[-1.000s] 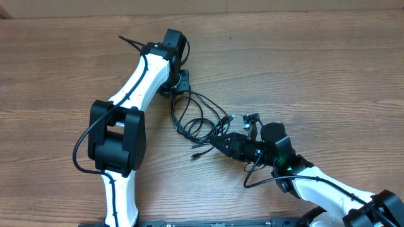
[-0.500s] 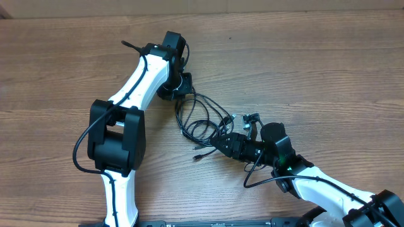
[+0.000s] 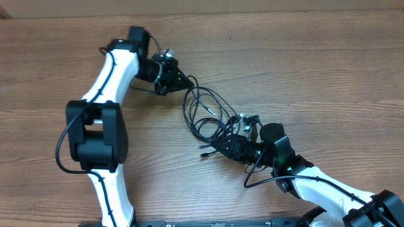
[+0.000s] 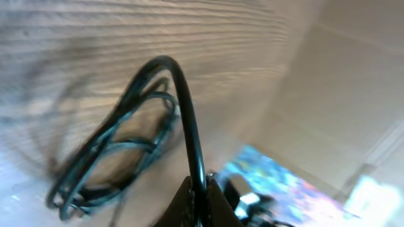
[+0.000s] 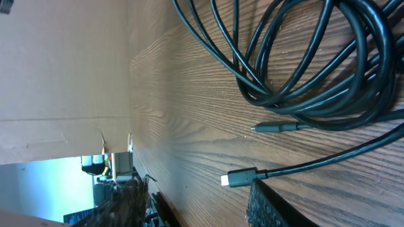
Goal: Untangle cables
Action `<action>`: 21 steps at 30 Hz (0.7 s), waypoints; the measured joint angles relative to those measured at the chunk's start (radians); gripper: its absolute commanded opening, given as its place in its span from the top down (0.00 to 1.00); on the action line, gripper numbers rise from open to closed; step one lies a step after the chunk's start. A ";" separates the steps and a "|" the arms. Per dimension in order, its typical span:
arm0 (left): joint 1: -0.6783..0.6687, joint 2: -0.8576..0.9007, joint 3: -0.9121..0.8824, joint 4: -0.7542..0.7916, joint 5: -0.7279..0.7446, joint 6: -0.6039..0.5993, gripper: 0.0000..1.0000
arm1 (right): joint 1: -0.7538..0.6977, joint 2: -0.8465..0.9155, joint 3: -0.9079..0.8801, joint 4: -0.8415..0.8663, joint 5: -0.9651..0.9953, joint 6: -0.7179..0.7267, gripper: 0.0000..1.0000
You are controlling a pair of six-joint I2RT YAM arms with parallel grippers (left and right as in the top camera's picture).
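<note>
A cable has been lifted by the left jaws.

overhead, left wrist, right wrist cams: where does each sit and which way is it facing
overhead: fixed above the table, looking straight down; left arm, right arm, left pincer and right pincer show.
left wrist: on the left arm, looking along its shut fingers, pinching one of the cables; blurred.
right wrist: on the right arm, low over the wood; two fingers and a plug show.
shared: all three see the cables.
</note>
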 measured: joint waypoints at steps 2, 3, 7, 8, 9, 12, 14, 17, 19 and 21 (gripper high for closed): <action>0.029 0.000 0.000 -0.003 0.039 0.000 0.96 | 0.000 0.000 0.000 0.001 0.000 0.000 0.51; 0.047 0.000 0.000 -0.003 0.040 0.000 0.96 | 0.000 0.000 0.000 0.001 0.000 0.000 0.54; 0.101 0.000 0.001 -0.023 -0.056 0.000 0.96 | 0.000 0.000 0.000 0.000 0.000 0.000 0.55; 0.114 0.000 0.002 -0.033 -0.093 0.000 0.96 | 0.000 0.000 0.000 0.000 0.000 0.000 0.55; 0.130 0.000 0.003 -0.051 -0.148 -0.004 0.96 | 0.000 0.000 0.000 0.000 0.000 0.000 0.55; 0.166 0.000 0.004 -0.099 -0.287 -0.018 0.96 | 0.000 0.000 0.000 0.000 0.000 0.001 0.55; 0.186 0.000 0.005 -0.132 -0.375 -0.023 0.96 | 0.000 0.000 0.000 0.000 0.000 0.000 0.54; 0.204 0.000 0.006 -0.185 -0.505 -0.026 0.96 | 0.000 0.000 0.000 0.000 0.000 0.000 0.51; 0.206 0.000 0.006 -0.215 -0.575 -0.026 0.96 | 0.000 0.000 0.000 0.000 0.000 0.000 0.51; 0.205 0.000 0.006 -0.243 -0.640 -0.030 0.96 | 0.000 0.000 0.000 0.000 0.000 0.000 0.51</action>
